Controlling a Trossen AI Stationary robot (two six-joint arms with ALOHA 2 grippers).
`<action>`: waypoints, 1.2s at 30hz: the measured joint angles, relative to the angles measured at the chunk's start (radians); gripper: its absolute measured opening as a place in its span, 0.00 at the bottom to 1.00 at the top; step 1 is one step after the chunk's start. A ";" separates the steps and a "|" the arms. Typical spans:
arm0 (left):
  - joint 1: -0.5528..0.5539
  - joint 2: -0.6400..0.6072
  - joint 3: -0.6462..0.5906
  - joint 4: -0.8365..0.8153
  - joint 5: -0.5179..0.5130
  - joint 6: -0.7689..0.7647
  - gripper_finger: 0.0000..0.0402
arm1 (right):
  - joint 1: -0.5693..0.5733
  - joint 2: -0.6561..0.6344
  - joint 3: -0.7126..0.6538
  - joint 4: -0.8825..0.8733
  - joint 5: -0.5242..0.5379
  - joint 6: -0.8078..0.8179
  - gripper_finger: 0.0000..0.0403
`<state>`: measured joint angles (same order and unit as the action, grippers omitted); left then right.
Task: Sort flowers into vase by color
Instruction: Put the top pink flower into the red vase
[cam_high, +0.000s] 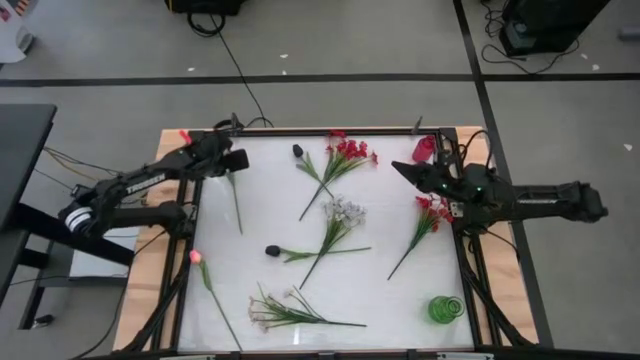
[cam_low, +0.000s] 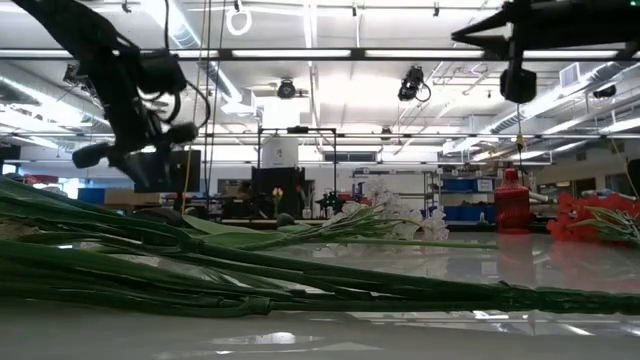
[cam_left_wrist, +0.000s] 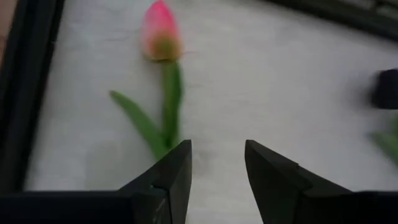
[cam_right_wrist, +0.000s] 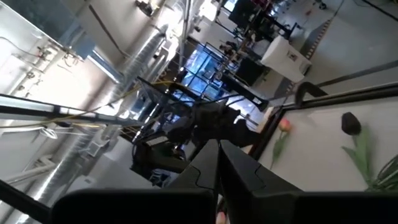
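White table (cam_high: 390, 295) strewn with flowers (cam_high: 335, 225); grey floor around. Left pincer (cam_left_wrist: 216, 167) released above pink bud (cam_left_wrist: 160, 31); right pincer (cam_right_wrist: 217, 163) clenched, raised.

We see even, bright overhead light from long ceiling tube lamps (cam_low: 300, 53), mirrored as glare on the glossy white tabletop (cam_low: 560, 270). The nearest long green flower stems (cam_low: 150, 265) are out of focus; the pink tulip bud (cam_left_wrist: 159, 28) is blurred too.

No legible text on anything but the left arm, which reads "TROSSEN".
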<state>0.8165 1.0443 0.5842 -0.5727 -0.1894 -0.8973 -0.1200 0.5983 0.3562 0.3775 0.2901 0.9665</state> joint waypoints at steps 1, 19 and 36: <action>0.017 0.022 0.000 -0.002 0.005 0.023 0.39 | 0.000 0.015 0.007 0.000 0.000 0.000 0.06; 0.124 0.319 0.003 0.100 0.023 0.120 0.30 | -0.026 0.228 0.019 0.084 -0.048 0.058 0.34; 0.118 0.212 0.000 0.201 0.198 0.086 0.02 | -0.059 0.269 0.019 0.201 -0.045 0.109 0.30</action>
<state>0.9345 1.2561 0.5838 -0.3715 0.0083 -0.8111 -0.1795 0.8669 0.3748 0.5786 0.2450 1.0751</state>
